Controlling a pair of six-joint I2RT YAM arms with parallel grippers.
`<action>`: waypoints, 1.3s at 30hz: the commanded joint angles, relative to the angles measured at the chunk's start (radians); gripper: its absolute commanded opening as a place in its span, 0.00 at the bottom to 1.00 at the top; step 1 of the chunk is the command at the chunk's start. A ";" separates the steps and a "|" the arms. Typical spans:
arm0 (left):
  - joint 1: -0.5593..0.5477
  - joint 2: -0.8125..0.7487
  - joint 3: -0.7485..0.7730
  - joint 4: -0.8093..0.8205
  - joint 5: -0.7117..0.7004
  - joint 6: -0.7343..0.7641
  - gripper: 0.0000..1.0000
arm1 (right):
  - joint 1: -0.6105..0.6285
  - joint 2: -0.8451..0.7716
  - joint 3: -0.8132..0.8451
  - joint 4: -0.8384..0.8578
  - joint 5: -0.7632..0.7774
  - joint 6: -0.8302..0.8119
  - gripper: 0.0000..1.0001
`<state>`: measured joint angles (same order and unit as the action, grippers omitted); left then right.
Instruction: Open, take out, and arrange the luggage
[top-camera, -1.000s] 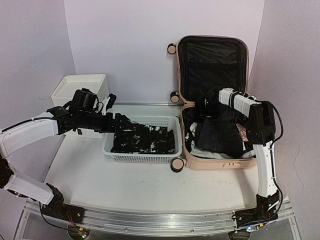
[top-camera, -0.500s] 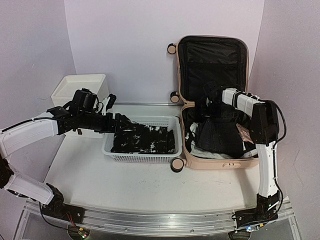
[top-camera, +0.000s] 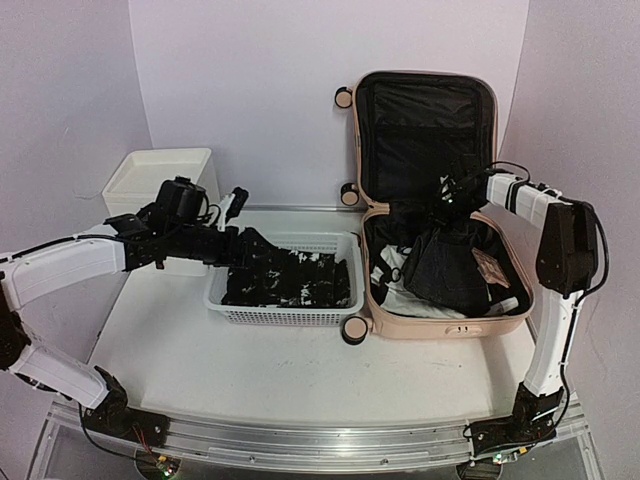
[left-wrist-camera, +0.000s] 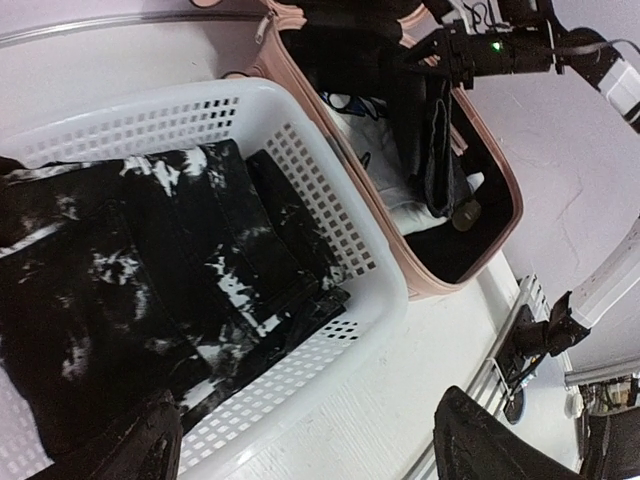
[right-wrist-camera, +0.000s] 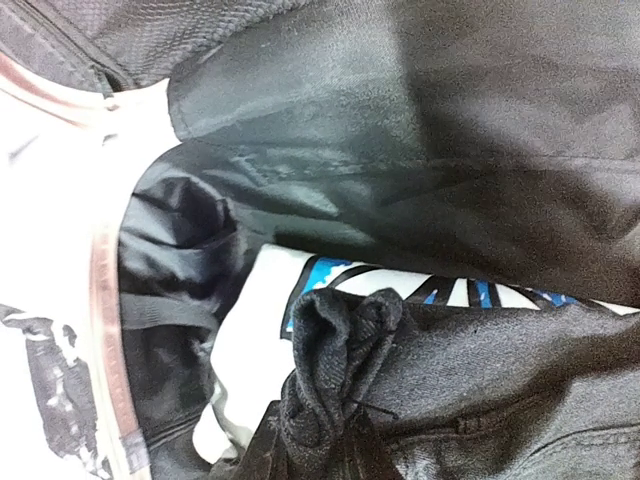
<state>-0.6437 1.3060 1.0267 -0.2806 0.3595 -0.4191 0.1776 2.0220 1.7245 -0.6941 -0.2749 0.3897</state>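
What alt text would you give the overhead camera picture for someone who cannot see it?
A pale pink suitcase lies open on a white table, and the right end effector pinches the top of a dark garment inside it. Beside it, the open left end effector hovers over black-and-white clothing in a white mesh basket.

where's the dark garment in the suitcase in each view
top external: garment right of centre, heaped in the lower half of the suitcase.
left wrist: garment upper right, hanging inside the suitcase.
right wrist: garment bunched at bottom centre.
shared landmark: the suitcase's pink rim, right of centre on top, centre right in the left wrist view, left edge in the right wrist view.
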 joint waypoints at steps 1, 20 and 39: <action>-0.129 0.113 0.133 0.082 -0.038 0.043 0.88 | -0.038 -0.086 -0.034 0.063 -0.187 0.007 0.00; -0.331 1.112 1.169 0.146 -0.044 -0.156 1.00 | -0.066 -0.101 -0.092 0.137 -0.293 0.077 0.00; -0.417 1.376 1.502 0.065 -0.183 -0.107 0.83 | -0.068 -0.155 -0.159 0.192 -0.316 0.130 0.00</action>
<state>-1.0477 2.6762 2.4428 -0.2138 0.2077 -0.5488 0.1127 1.9560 1.5723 -0.5522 -0.5430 0.4953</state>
